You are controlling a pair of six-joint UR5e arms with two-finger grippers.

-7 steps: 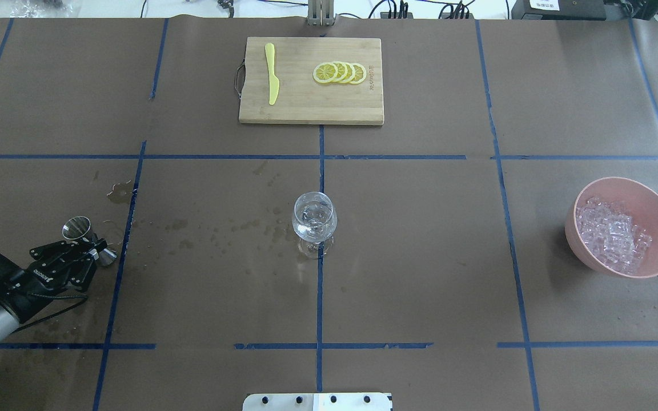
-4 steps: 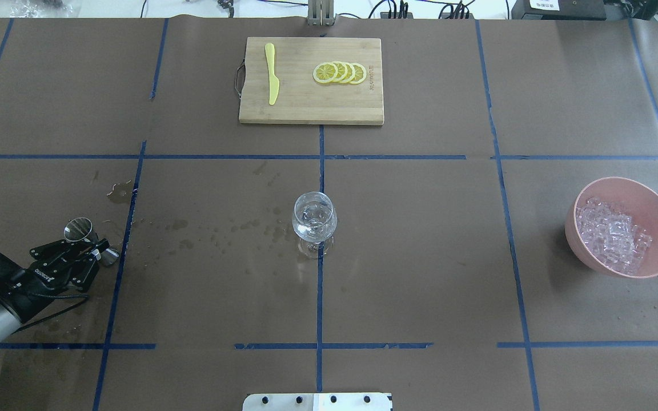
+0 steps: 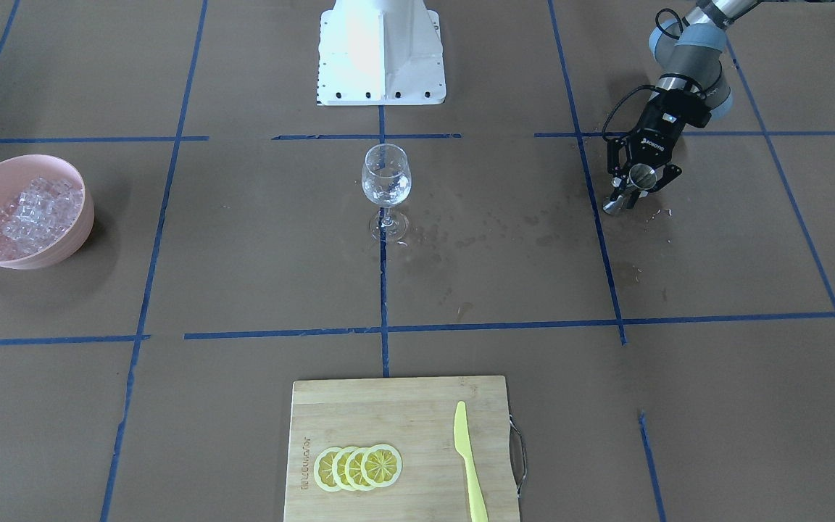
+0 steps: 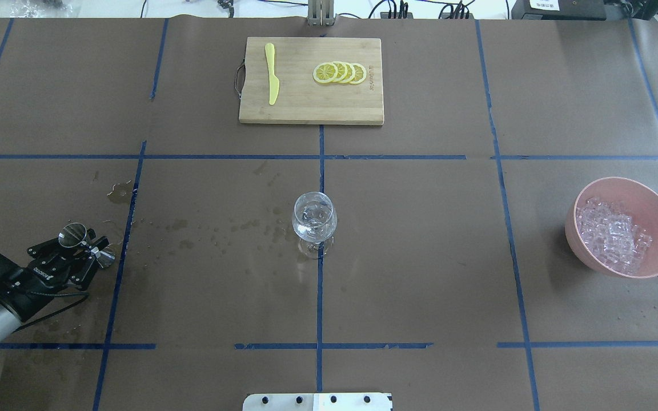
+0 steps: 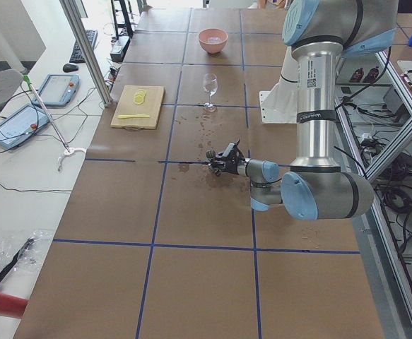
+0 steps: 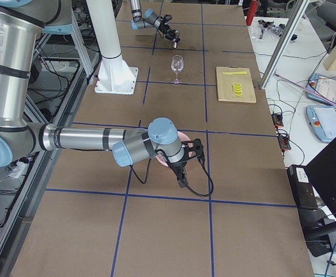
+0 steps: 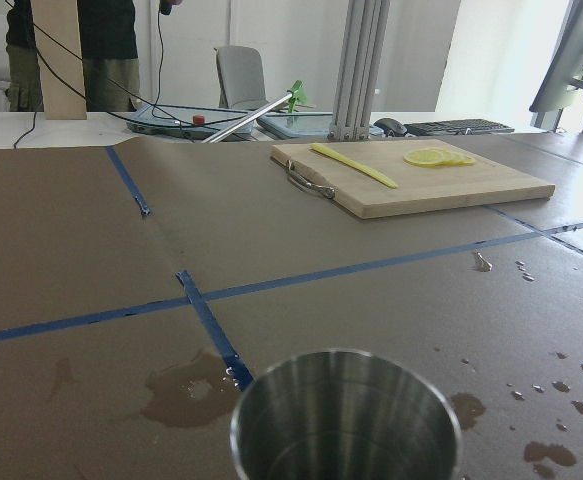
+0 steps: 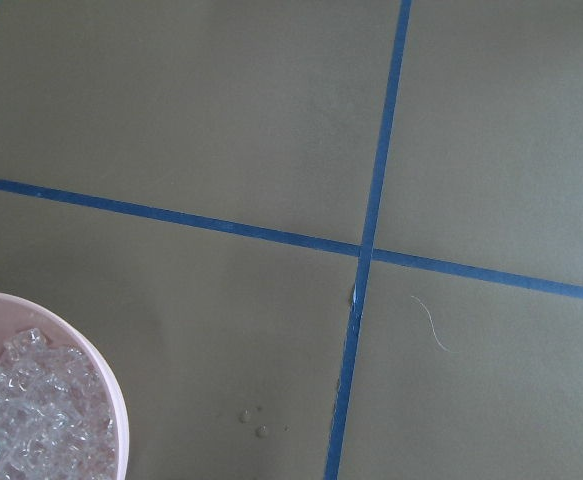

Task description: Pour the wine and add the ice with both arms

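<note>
My left gripper (image 4: 86, 248) is part open around a small steel jigger (image 4: 73, 234) low over the table's left side, also seen in the front view (image 3: 638, 178). The jigger's open cup (image 7: 346, 420) fills the bottom of the left wrist view. The wine glass (image 4: 315, 220) stands upright at the table's middle with some clear liquid in it. The ice (image 4: 612, 234) is heaped in a pink bowl (image 4: 629, 184) at the right. The right gripper (image 6: 184, 167) shows only in the exterior right view, hanging beside the bowl (image 8: 114, 400); it is open.
A wooden cutting board (image 4: 306, 108) at the far middle carries lemon slices (image 4: 339, 72) and a yellow knife (image 4: 272, 74). Wet spots (image 4: 220, 234) mark the brown paper between jigger and glass. The white pedestal (image 3: 380, 51) stands at the near edge.
The left gripper has opened slightly around the jigger, and the jigger's top cup sits a little lower in the view. The glass and bowl are unmoved.
</note>
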